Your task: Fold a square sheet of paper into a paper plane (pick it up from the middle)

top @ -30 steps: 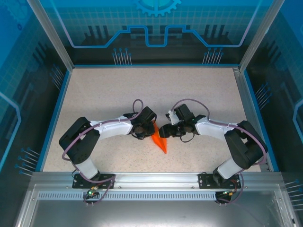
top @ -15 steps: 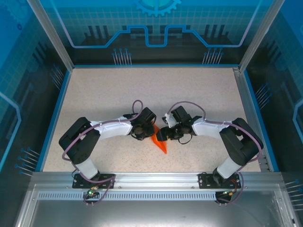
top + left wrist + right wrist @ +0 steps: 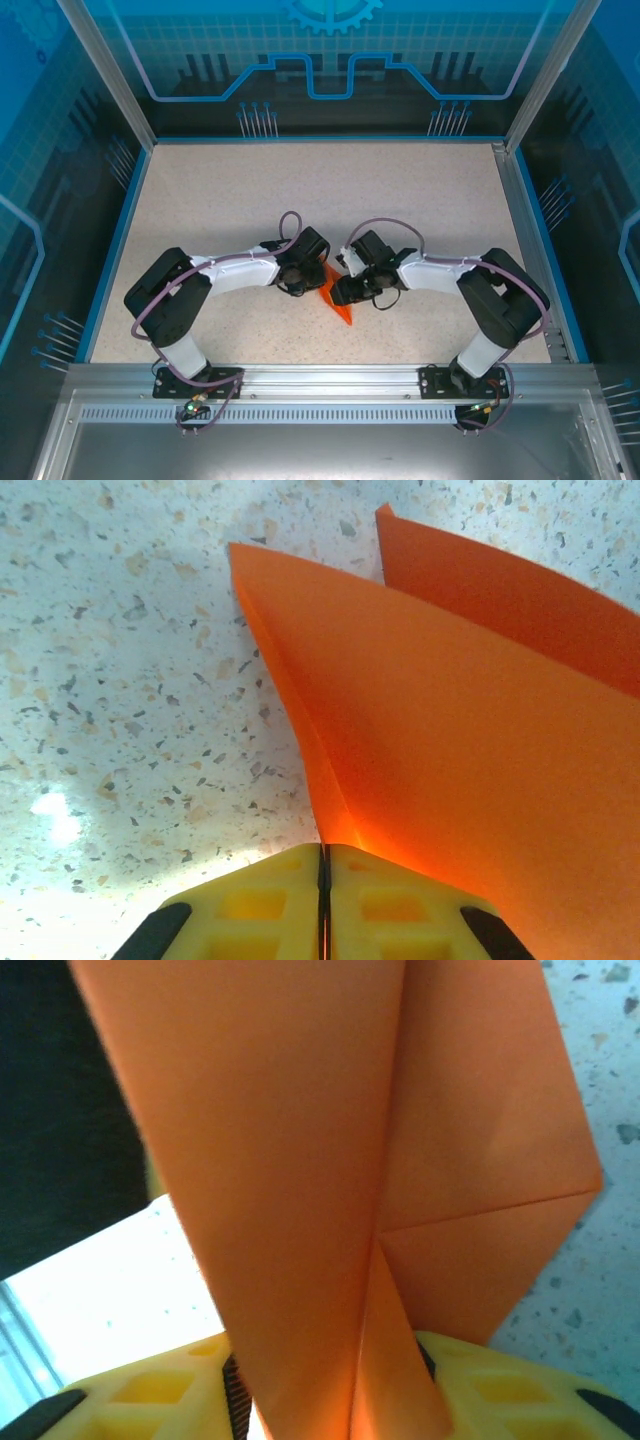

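**A:** So how far had it got with the plane?

**B:** Pretty far, I'd say. The orange paper [image 3: 338, 305] wasn't a flat square any more. It was already a slim pointed dart with a centre crease, and the right wrist view showed a diagonal flap folded in. The left wrist view showed two layers standing up off the worktop [image 3: 300, 190] like a V. My guess was that only the wing folds or a final press were left, then letting go.

**A:** Where was it, and which way did it point?

**B:** It sat between the two arms, about midway between the left and right edges and nearer the near edge than the far one. The long axis ran roughly far to near, with the tip towards the near edge and leaning a bit to the right.

**A:** And the jaws?

**B:** The left jaws were pressed together on the paper's edge, with the sheet coming straight out of the seam. The right jaws sat either side of the folded paper with a gap between them. I couldn't tell if they were actually pinching it.
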`<move>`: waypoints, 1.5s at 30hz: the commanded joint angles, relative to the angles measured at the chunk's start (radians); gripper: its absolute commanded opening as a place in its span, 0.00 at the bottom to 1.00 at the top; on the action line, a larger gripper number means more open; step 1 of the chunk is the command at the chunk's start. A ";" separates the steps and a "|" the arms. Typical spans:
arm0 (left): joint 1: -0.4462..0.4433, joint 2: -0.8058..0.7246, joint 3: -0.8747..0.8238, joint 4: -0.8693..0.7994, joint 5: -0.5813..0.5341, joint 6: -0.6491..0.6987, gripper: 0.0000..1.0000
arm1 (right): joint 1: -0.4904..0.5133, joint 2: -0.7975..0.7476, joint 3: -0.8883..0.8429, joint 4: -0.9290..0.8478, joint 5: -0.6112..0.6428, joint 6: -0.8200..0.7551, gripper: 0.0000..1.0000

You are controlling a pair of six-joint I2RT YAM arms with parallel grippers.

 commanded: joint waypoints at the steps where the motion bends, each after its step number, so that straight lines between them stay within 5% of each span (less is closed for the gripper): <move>1: 0.006 -0.039 -0.010 -0.002 0.018 0.006 0.10 | 0.039 0.020 0.040 -0.059 0.080 -0.026 0.41; 10: 0.007 -0.083 -0.039 0.005 0.002 0.007 0.17 | 0.134 0.039 0.148 -0.199 0.299 -0.045 0.22; 19: 0.013 -0.300 -0.135 -0.049 -0.172 -0.008 0.34 | 0.154 0.001 0.290 -0.385 0.567 0.007 0.09; 27: 0.090 -0.455 -0.241 -0.076 -0.197 -0.001 0.37 | 0.087 0.139 0.439 -0.472 0.671 0.122 0.09; 45: 0.154 -0.542 -0.331 -0.065 -0.166 0.016 0.40 | 0.066 0.347 0.514 -0.462 0.614 0.280 0.24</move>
